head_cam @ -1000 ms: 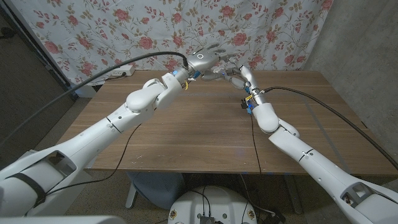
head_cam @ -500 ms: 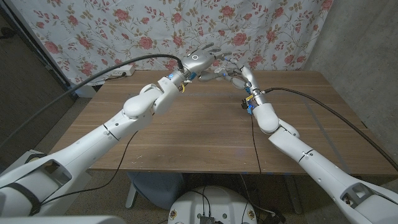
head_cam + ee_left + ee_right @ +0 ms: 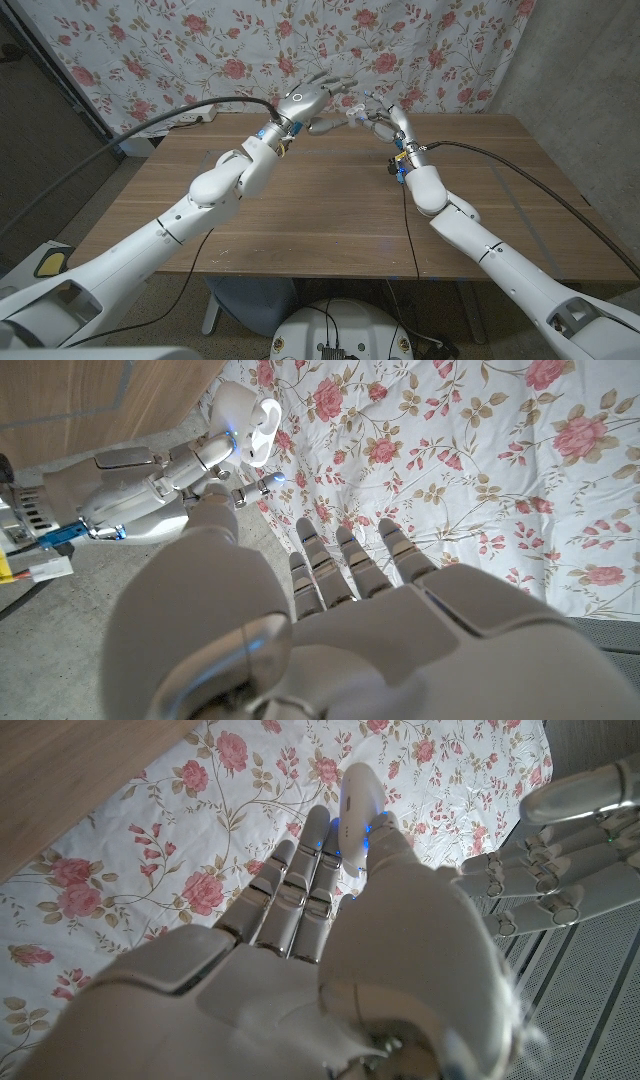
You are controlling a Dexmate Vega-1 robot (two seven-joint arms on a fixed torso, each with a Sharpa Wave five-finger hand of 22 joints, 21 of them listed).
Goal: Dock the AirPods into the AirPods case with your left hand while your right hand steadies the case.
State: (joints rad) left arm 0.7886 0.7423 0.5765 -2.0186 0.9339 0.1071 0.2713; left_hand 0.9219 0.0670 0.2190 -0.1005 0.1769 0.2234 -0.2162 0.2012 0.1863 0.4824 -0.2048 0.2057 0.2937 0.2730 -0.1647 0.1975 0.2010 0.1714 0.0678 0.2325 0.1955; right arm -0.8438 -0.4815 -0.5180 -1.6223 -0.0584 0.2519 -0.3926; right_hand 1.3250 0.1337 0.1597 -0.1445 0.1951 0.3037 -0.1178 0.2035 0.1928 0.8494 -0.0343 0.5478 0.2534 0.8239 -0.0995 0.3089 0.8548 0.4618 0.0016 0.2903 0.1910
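Right hand of mine pinches the white AirPods case, raised over the table's far edge near 12 o'clock. Left hand, at its 9 o'clock, hangs with fingers spread, holding nothing I can see.

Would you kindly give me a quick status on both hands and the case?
Right hand holds the white case, lifted off the table. Left hand open, fingers spread, raised beside it. No earbud visible. Nothing but the case between the hands.
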